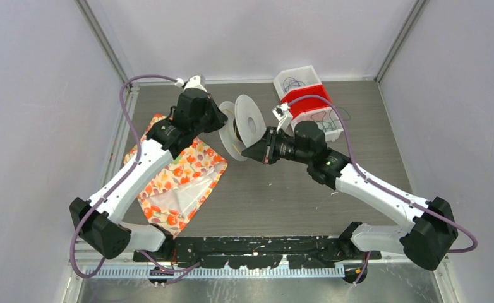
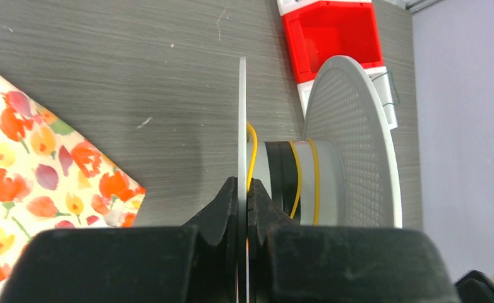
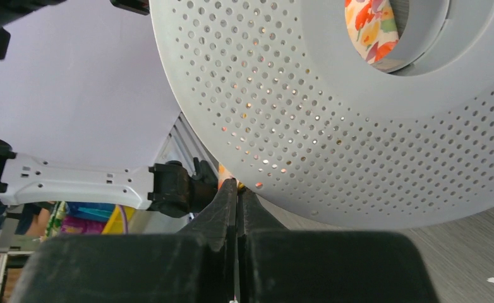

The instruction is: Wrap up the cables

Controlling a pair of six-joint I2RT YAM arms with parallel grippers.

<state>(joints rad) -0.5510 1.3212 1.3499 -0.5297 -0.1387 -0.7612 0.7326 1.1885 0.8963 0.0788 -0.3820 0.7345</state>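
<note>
Yellow cable [image 2: 254, 158] part-wound on spool [image 2: 352, 139], left gripper [image 2: 243, 189] clamped on its flange, right gripper [image 3: 237, 186] pinched shut, seemingly on the cable; next needs another turn round the hub.

1. Yellow cable [image 2: 251, 158]: thin strand running up from right beside the left fingers [image 2: 222, 211], then two loops around the spool [image 2: 352, 145] hub.
2. Dark cable [image 2: 282, 180]: a tight black band on that hub, just right of those fingers.

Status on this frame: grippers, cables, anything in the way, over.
Left gripper shut on spool rim. Right gripper shut beside its perforated side, grip unclear. Yellow cable wound on hub. Floral cloth lies apart.
</note>
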